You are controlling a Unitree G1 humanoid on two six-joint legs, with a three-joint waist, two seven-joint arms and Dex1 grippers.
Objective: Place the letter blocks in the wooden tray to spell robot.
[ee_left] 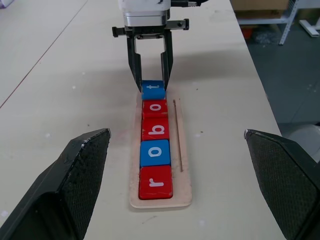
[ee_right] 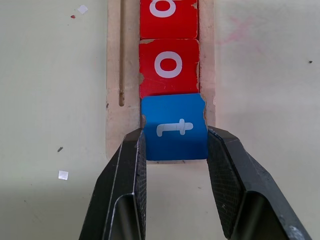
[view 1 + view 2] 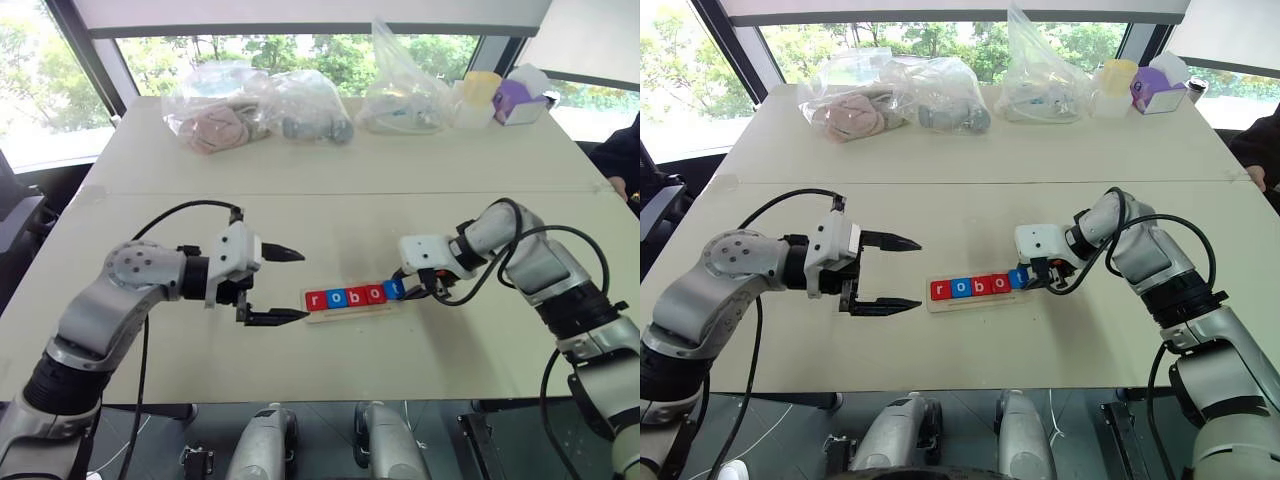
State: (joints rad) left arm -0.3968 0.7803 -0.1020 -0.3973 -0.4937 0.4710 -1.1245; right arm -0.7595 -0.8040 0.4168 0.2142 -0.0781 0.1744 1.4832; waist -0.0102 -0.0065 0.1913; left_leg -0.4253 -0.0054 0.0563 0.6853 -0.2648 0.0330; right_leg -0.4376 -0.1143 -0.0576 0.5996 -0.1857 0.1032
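The wooden tray lies on the table between my two grippers. The letter blocks fill it in a row: red r, blue o, red b, red o and blue t. My right gripper is shut on the blue t at the tray's right end, one finger on each side of it. That block touches the red o. My left gripper hangs wide open just left of the tray, holding nothing.
Several clear plastic bags with things inside line the table's far side. A yellow-lidded container and a purple box stand at the back right. A person's dark sleeve shows at the right edge.
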